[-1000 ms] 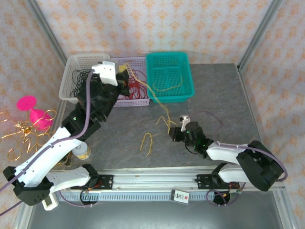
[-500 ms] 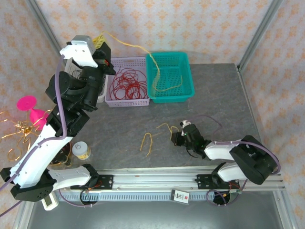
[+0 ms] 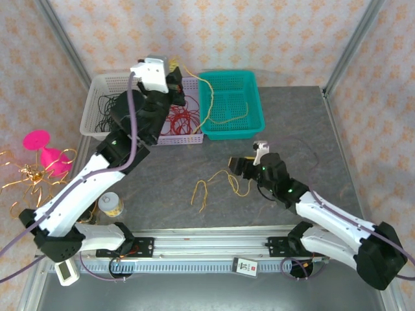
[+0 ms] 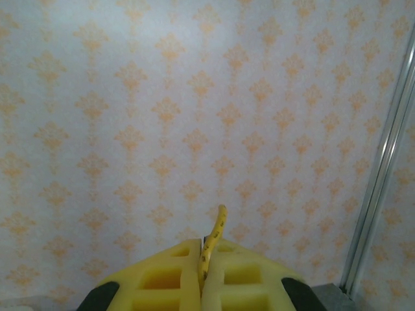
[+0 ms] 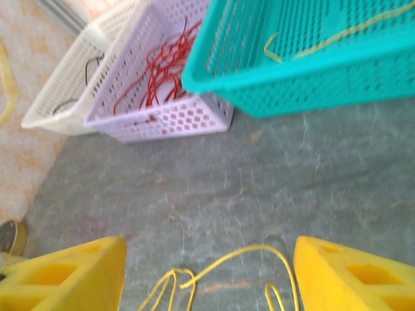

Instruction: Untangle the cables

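Clamping a yellow cable (image 4: 217, 223) tight between the closed pads of the left gripper (image 4: 202, 278), up over the lilac basket (image 3: 170, 139) holding the red cables (image 3: 178, 120). Hovering the right gripper (image 5: 209, 249), jaws standing wide apart, just above loose yellow strands (image 5: 256, 247) lying on the table (image 3: 292, 129).

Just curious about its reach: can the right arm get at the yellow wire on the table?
Probably yes: the open right gripper hangs just over the yellow wire, with nothing in between.
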Tool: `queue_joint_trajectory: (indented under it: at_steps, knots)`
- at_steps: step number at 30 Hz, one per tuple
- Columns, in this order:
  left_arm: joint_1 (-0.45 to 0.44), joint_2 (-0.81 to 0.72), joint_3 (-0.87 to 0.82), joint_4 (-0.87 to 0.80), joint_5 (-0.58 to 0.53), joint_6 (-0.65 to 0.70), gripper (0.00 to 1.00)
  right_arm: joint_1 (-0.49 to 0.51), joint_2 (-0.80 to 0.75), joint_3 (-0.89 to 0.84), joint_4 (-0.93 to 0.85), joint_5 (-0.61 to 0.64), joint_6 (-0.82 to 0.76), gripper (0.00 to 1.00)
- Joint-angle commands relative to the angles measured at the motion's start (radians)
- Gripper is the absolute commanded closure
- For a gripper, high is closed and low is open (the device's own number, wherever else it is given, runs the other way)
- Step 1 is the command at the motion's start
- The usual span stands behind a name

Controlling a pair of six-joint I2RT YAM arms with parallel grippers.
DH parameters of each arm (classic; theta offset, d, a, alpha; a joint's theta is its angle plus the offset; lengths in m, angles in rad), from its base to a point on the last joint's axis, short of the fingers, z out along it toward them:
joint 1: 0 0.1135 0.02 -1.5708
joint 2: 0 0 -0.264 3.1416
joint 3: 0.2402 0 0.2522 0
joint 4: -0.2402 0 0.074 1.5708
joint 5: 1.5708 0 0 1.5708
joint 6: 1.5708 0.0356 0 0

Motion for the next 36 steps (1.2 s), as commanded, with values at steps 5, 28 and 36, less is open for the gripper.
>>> queue_joint_trajectory:
  at_steps: [5, 28, 36]
  knots:
    - [0.033, 0.269, 0.109, 0.119, -0.137, -0.026, 1.0, -0.086, -0.06, 0.165, -0.31, 0.096, -0.05, 0.31]
    - [0.136, 0.936, 0.696, 0.043, -0.093, -0.254, 1.0, -0.104, -0.327, 0.151, -0.539, 0.157, 0.022, 0.29]
    - [0.154, 0.778, 0.573, 0.066, 0.048, -0.338, 1.0, -0.104, -0.304, 0.148, -0.503, 0.14, 0.019, 0.29]
